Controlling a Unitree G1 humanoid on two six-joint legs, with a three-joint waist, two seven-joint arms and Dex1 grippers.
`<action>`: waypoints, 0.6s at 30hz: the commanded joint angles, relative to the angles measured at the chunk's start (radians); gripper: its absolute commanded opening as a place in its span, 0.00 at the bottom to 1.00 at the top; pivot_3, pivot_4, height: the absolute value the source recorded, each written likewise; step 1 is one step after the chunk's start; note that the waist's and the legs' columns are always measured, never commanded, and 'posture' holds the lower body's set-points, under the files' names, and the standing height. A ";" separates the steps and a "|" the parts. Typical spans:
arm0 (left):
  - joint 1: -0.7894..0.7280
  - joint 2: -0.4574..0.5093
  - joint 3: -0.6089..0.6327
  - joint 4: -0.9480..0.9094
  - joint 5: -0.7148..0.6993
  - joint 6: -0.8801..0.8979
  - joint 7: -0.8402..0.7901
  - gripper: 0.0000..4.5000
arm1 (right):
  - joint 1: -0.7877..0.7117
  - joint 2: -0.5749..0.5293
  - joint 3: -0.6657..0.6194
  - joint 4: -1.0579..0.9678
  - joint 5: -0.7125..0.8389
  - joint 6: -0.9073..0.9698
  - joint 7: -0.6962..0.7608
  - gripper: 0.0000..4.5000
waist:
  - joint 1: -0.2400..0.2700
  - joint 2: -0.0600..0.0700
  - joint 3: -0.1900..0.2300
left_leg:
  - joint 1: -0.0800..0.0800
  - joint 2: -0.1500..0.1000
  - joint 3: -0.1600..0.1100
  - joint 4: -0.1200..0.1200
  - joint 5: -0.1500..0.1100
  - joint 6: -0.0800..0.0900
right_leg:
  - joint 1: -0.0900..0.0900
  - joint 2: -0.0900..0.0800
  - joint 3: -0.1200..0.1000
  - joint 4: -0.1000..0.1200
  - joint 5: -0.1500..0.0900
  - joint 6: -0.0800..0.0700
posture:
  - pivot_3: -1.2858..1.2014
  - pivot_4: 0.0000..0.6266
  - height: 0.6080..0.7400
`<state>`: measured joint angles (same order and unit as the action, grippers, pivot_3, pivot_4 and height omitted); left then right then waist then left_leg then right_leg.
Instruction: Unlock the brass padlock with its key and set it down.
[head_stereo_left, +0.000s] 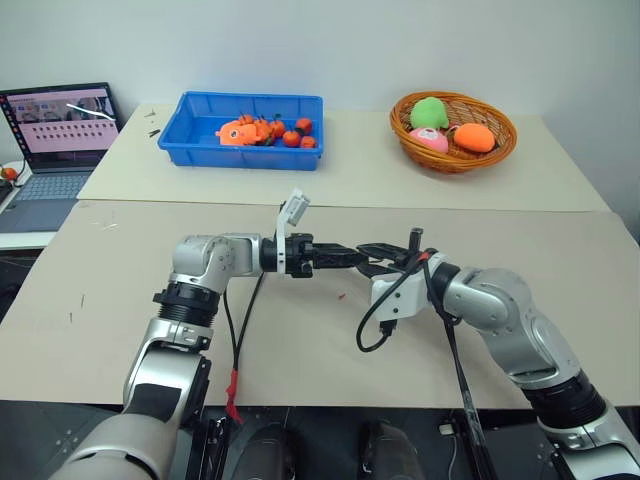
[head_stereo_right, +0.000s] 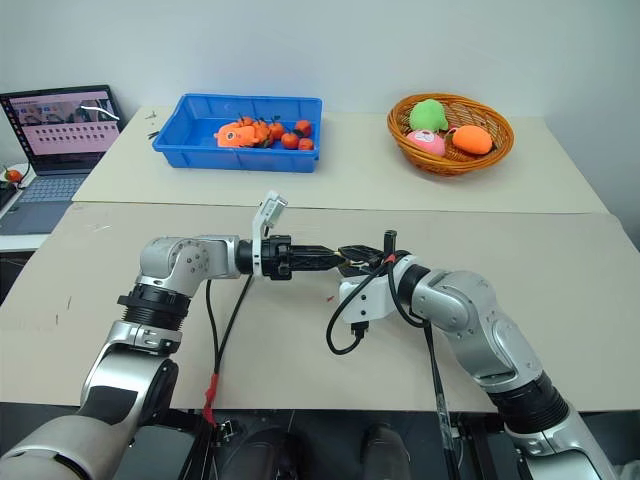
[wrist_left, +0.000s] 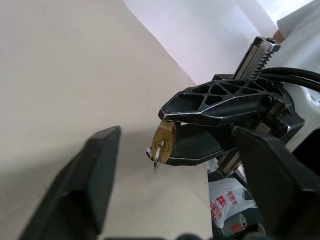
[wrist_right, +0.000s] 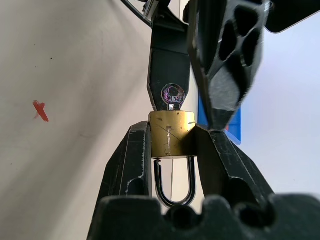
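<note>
Right gripper (wrist_right: 172, 137) pinching the brass padlock (wrist_right: 172, 133) by its body between both fingers, shackle pointing back toward the wrist, held in the air above the middle of the front desk (head_stereo_left: 560, 300). The key (wrist_right: 173, 96) sits in the padlock's keyhole, its round bow sticking out away from the right wrist. Left gripper (wrist_left: 170, 180) meets it tip to tip, fingers spread either side of the key's bow, not closed on it; whether a finger touches the key can't be told. Small red mark (head_stereo_left: 341, 296) on the desk surface just below the grippers
</note>
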<state>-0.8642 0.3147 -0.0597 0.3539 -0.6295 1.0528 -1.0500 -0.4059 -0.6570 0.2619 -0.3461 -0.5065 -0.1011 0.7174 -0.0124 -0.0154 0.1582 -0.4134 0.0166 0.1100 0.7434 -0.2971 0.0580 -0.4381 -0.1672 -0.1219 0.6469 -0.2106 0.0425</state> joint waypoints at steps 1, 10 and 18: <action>-0.024 0.000 0.018 -0.008 -0.015 0.006 -0.006 0.41 | -0.008 0.000 -0.028 -0.042 0.007 -0.007 -0.014 0.20 | 0.000 0.000 0.000 | 0.000 0.000 0.000 0.000 0.000 0.000 | 0.000 0.000 0.000 0.000 0.000 0.000 | 0.52 0.24 0.64; -0.028 0.002 0.014 -0.002 -0.007 -0.001 -0.005 0.08 | -0.012 0.002 -0.025 -0.040 0.004 -0.008 -0.016 0.20 | 0.000 0.000 0.000 | 0.000 0.000 0.000 0.000 0.000 0.000 | 0.000 0.000 0.000 0.000 0.000 0.000 | 0.52 0.24 0.64; -0.022 0.002 0.008 -0.009 0.000 -0.011 -0.002 0.08 | -0.012 0.003 -0.024 -0.042 0.004 -0.007 -0.016 0.20 | 0.000 0.000 0.000 | 0.000 0.000 0.000 0.000 0.000 0.000 | 0.000 0.000 0.000 0.000 0.000 0.000 | 0.52 0.24 0.64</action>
<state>-0.8645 0.3194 -0.0534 0.3654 -0.6279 1.0496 -1.0482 -0.4060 -0.6571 0.2606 -0.3556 -0.5070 -0.1013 0.7172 -0.0126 -0.0154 0.1581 -0.4134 0.0166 0.1100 0.7438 -0.2971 0.0580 -0.4381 -0.1673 -0.1218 0.6470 -0.2106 0.0425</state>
